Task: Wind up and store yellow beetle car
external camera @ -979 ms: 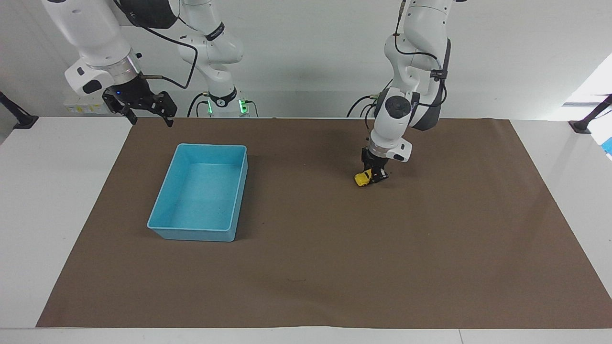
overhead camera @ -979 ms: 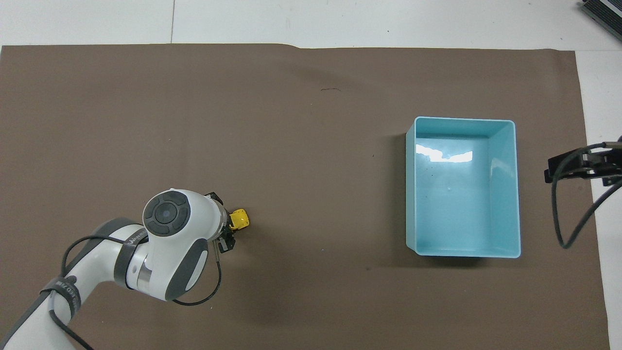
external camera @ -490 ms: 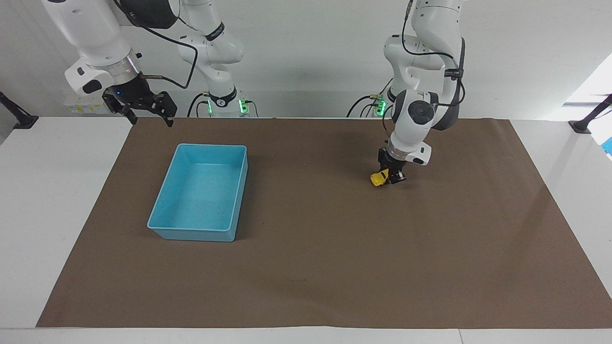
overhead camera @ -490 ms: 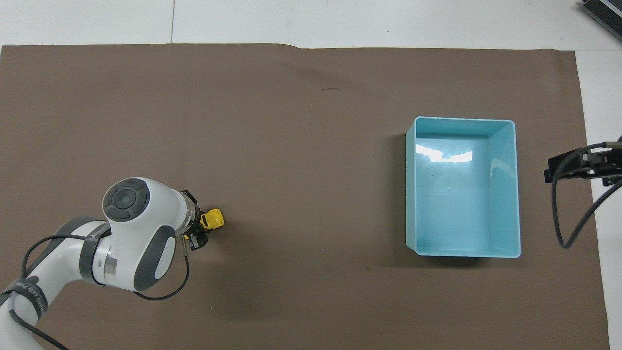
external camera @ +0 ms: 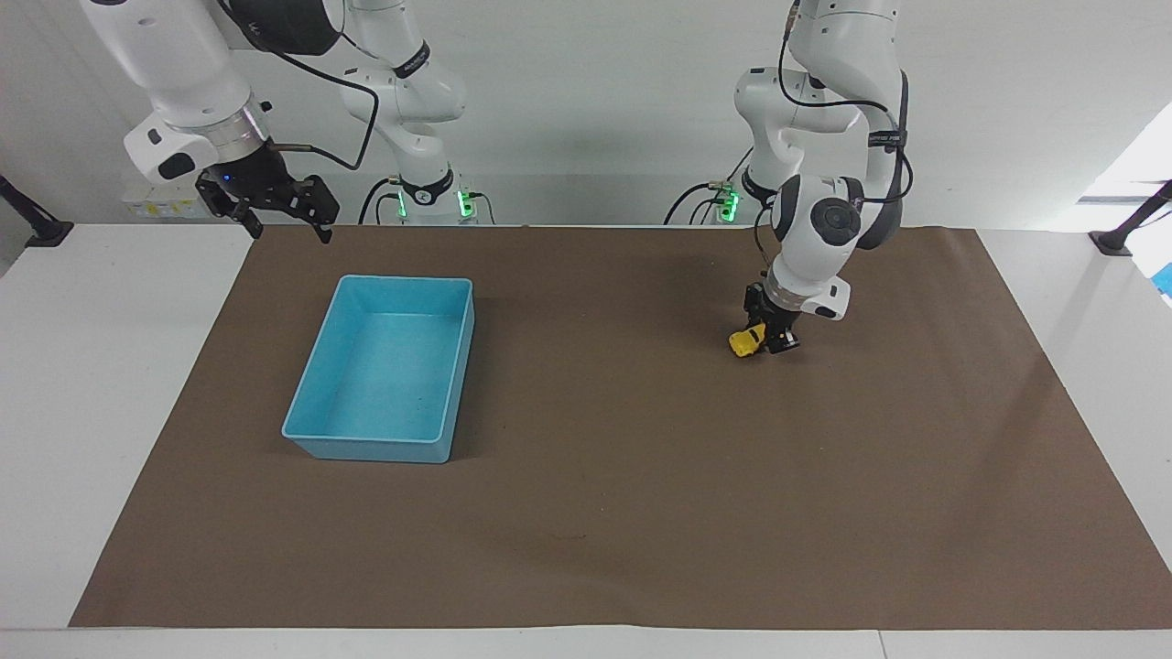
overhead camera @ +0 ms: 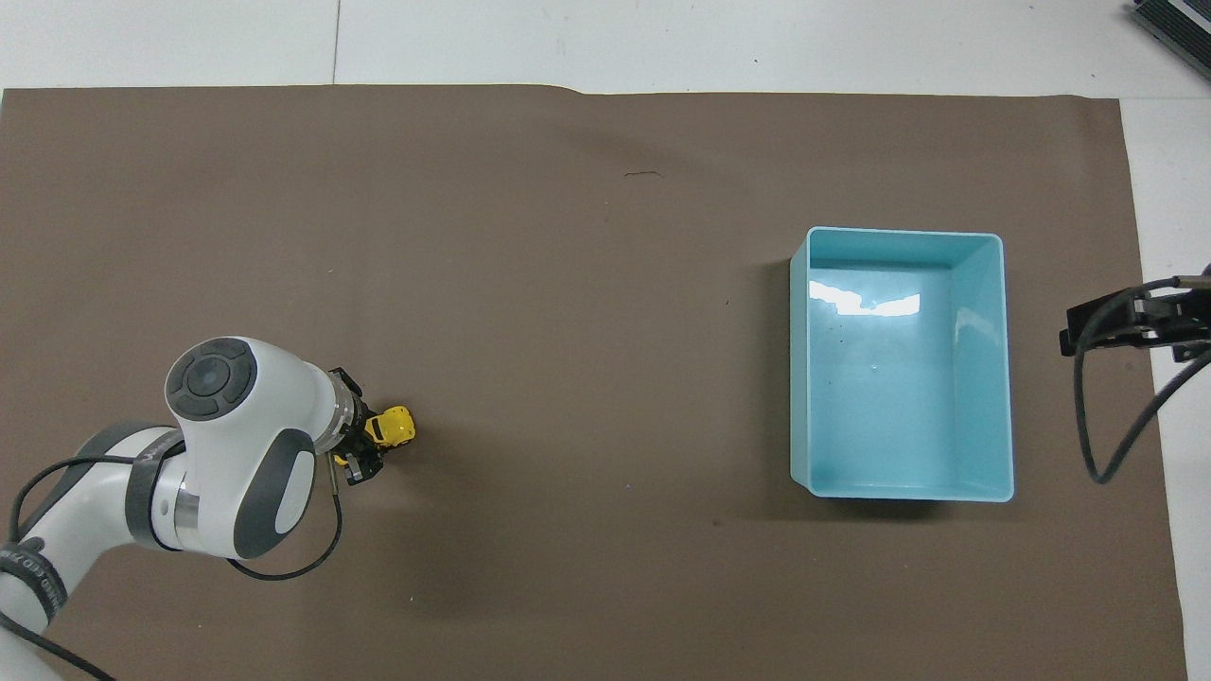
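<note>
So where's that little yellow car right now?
The yellow beetle car is down on the brown mat toward the left arm's end of the table, clamped in the left gripper, well away from the blue bin.

We see a white surface (external camera: 110, 384) carrying a brown mat (external camera: 641, 513) (creased at one edge), on which a blue bin (external camera: 311, 384) stands.

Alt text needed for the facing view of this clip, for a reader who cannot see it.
The left tool, shut on the yellow beetle car, holds it low at the brown mat toward the left arm's end of the table. An empty blue bin sits toward the right arm's end. The right tool waits open, raised near the mat's corner.
</note>
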You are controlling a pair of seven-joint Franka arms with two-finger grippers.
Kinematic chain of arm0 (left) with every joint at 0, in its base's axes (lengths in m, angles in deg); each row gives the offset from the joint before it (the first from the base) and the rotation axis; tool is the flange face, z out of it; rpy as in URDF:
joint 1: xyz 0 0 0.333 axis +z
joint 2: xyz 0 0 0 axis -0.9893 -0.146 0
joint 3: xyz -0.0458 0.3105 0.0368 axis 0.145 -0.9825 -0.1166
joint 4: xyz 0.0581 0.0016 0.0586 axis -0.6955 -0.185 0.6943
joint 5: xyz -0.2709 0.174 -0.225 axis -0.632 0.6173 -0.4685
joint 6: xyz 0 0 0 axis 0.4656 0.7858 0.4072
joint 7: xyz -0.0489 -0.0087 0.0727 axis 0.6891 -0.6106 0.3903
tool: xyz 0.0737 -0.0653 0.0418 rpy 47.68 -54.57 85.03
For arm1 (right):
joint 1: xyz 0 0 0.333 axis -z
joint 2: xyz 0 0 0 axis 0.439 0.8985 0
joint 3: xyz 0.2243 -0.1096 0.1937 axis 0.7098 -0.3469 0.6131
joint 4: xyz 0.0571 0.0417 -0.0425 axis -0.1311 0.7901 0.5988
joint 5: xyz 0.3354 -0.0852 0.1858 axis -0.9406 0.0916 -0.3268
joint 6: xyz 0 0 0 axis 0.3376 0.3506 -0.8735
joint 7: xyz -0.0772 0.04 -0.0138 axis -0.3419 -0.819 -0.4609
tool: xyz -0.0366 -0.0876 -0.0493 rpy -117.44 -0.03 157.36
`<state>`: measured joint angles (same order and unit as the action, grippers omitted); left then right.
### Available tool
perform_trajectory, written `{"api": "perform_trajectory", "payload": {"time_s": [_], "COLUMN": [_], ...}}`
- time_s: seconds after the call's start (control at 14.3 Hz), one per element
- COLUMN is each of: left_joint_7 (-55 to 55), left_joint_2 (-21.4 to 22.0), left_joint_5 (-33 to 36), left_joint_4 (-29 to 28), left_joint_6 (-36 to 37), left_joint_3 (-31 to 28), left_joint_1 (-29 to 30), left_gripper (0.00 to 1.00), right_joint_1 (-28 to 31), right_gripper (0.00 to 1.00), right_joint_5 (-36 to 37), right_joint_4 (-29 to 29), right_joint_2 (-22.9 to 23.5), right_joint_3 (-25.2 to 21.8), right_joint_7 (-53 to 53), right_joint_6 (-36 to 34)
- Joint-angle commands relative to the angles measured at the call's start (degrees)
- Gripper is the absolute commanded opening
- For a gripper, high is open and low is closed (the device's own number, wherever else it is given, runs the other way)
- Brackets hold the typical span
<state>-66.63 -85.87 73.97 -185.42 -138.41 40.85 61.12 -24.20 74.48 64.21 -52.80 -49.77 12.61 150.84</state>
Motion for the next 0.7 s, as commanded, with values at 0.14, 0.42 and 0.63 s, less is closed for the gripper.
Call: {"api": "perform_trajectory", "payload": {"time_s": [0.14, 0.42, 0.63], "left_joint_7": [1.1, 0.5, 0.8], "left_joint_2": [-1.7, -1.7, -1.7], "left_joint_5": [1.3, 1.3, 1.3], "left_joint_4": [4.8, 7.7, 7.7], "left_joint_6": [4.7, 8.7, 8.7], "left_joint_3": [-0.5, -0.3, -0.3], "left_joint_1": [2.6, 1.8, 1.8], "left_gripper": [1.00, 1.00, 1.00], "right_joint_1": [0.3, 0.3, 0.3], "right_gripper": [1.00, 1.00, 1.00], "right_joint_5": [-0.2, -0.2, -0.2], "right_joint_4": [-0.2, -0.2, -0.2], "right_joint_2": [0.0, -0.1, 0.0], "right_joint_3": [0.2, 0.2, 0.2], "right_joint_7": [0.0, 0.0, 0.0], "right_joint_6": [-0.4, -0.4, -0.4]}}
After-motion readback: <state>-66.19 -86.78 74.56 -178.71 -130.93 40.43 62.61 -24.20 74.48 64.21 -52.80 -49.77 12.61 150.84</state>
